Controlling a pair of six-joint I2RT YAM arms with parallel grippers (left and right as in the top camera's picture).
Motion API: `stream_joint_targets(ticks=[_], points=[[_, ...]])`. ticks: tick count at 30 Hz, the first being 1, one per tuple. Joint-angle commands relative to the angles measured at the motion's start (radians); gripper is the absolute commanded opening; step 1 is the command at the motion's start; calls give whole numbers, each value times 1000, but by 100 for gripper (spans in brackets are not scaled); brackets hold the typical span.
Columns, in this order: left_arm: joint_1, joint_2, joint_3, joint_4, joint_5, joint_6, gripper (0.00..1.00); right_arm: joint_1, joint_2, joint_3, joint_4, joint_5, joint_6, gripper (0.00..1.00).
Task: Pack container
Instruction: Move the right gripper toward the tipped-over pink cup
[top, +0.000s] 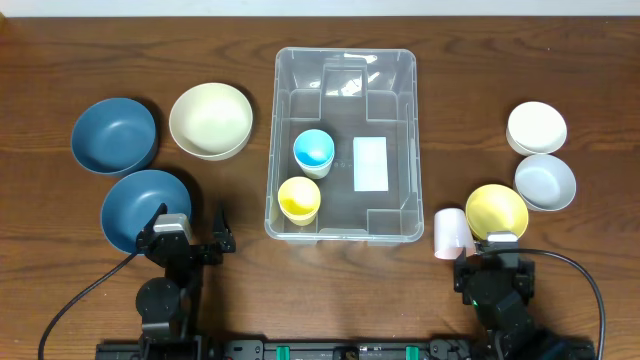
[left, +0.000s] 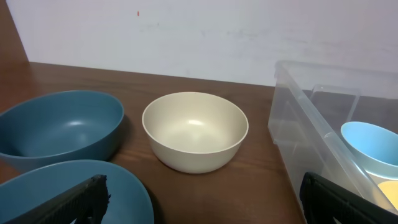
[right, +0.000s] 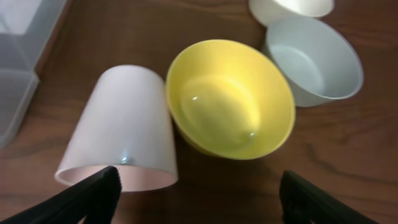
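Note:
The clear container (top: 342, 62) stands in the middle of the table with a blue cup (top: 313, 150) and a yellow cup (top: 299, 198) upright inside, beside its white label (top: 370, 164). My right gripper (top: 491, 262) is open near the front edge. Just ahead of it lie a pink cup (right: 122, 127) on its side and a yellow bowl (right: 229, 98); nothing is between its fingers. My left gripper (top: 190, 238) is open at the front left, over the rim of a blue bowl (left: 74, 190), holding nothing.
On the left sit a second blue bowl (top: 114, 134) and a cream bowl (top: 210, 120). At the right are a white bowl (top: 536, 127) and a pale grey bowl (top: 545, 181). Cables run from both wrists out to the sides and down to the front edge.

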Motion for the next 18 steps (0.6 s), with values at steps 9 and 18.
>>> stream_joint_targets(ticks=[9, 18], points=[[-3, 0, -28, -13, 11, 13, 98, -13, 68, -2, 25, -91, -47, 72], [-3, 0, -28, -13, 11, 13, 98, -13, 178, -2, 69, -74, -69, 65]])
